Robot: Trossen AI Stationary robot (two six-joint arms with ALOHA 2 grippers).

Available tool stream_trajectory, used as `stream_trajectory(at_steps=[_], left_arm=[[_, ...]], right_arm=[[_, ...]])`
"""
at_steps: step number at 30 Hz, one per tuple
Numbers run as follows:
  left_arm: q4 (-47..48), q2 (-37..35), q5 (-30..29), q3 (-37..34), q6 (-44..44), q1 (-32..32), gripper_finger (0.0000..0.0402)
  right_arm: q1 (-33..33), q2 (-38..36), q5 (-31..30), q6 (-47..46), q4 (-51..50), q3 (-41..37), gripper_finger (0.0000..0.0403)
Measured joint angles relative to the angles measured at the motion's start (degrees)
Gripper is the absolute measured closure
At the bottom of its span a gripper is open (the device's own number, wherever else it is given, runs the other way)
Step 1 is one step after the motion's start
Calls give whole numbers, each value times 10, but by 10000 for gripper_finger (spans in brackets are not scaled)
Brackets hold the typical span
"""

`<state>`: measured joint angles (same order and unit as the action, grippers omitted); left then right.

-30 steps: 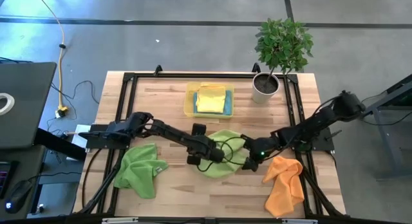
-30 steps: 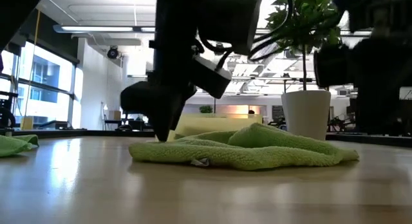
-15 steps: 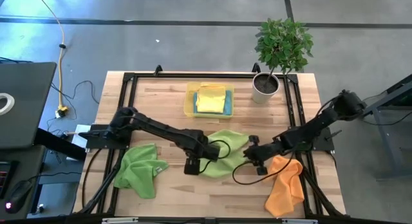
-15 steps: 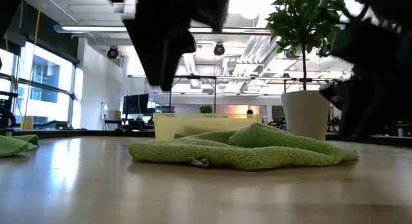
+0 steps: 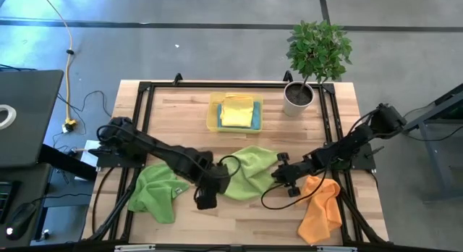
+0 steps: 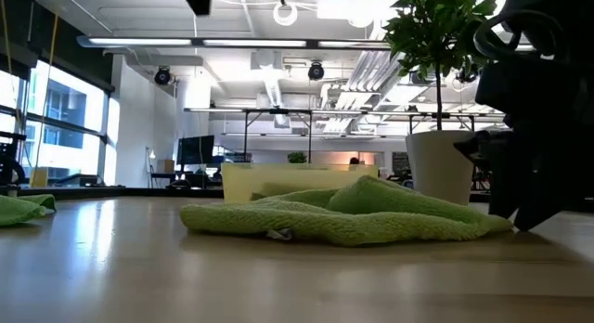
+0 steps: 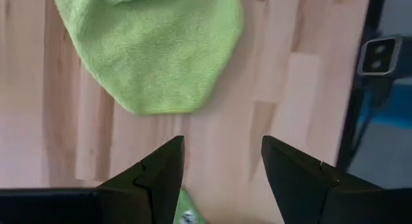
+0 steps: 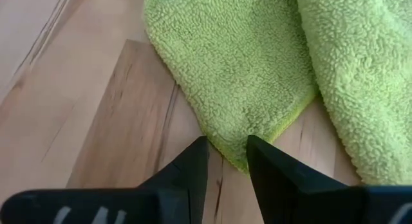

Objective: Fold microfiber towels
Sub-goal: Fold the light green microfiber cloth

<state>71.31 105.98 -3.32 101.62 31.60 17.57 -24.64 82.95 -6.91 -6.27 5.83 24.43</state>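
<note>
Right gripper [image 8: 224,161] sat at the middle green towel's [image 5: 249,172] edge, jaws narrowly apart, nothing gripped. Left gripper [image 7: 222,179] sat half open, empty, towel corner just ahead.

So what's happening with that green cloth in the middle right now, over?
Left tool open, off the middle green towel's left end. Right tool part closed at its right corner, grip unclear. Towel crumpled, unfolded. Orange towel beside the right arm; nothing blocking.
</note>
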Motion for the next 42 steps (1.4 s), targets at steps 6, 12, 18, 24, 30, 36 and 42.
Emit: stream_trajectory(at_steps=[6,12,18,24,30,36,42], left_arm=[[-9,-3,-7,0,42,36,204],[-10,-3,-8,0,115,62,204],[-21,-3,-8,0,176,75,204],[-23,-3,-9,0,214,81,204],[-23,-3,-29,0,218,83,204],[-22,-3,-54,0,218,83,204],[-21,-3,-102,0,190,83,204]], right_arm=[[-7,1,-2,6,-4,6,299],[-24,5,-10,87,-5,46,299],[-15,46,-11,87,-9,48,299],[-13,77,-16,54,-1,51,300],[-13,74,-14,-56,-8,50,338],[-16,72,16,-169,-7,50,395],[-7,22,112,-348,-28,45,400]])
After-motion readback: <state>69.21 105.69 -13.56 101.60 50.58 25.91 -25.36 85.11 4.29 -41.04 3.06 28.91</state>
